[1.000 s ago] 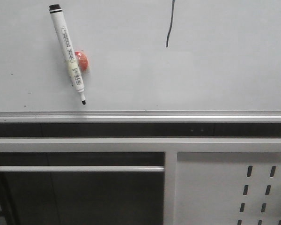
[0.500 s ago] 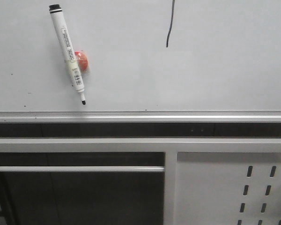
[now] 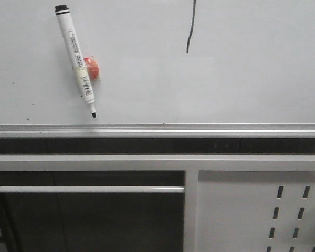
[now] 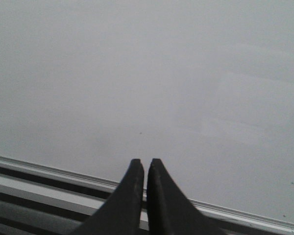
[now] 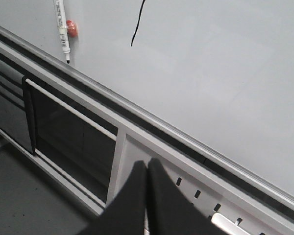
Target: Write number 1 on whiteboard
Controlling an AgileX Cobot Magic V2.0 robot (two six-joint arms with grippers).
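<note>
**Board and frame survey: one stroke, one marker, both grippers empty**

The whiteboard (image 3: 241, 79) is filling the upper half of the front view, pale grey-white and glossy, with a silver rail (image 3: 157, 127) running along its lower edge. Below the rail a dark gap and a pale metal frame are showing; one horizontal bar (image 3: 89, 189) is crossing a dark opening on the left, and one slotted panel (image 3: 262, 210) is sitting on the right.

Count on the board: one number 1 (image 3: 189, 31), a thin black near-vertical stroke reaching the top edge of the view, right of centre. One marker (image 3: 76, 58) is hanging tilted at upper left, tip down and uncapped, well apart from the stroke. One small orange-red piece (image 3: 92, 68) is sitting just behind it, possibly a magnet holder; too blurred to confirm. A few dark specks are dotting the left area.

The left gripper (image 4: 145, 169) is facing bare board, fingers pressed together, gripping nothing. The right gripper (image 5: 147, 171) is likewise pinched closed and empty, over the frame.
</note>
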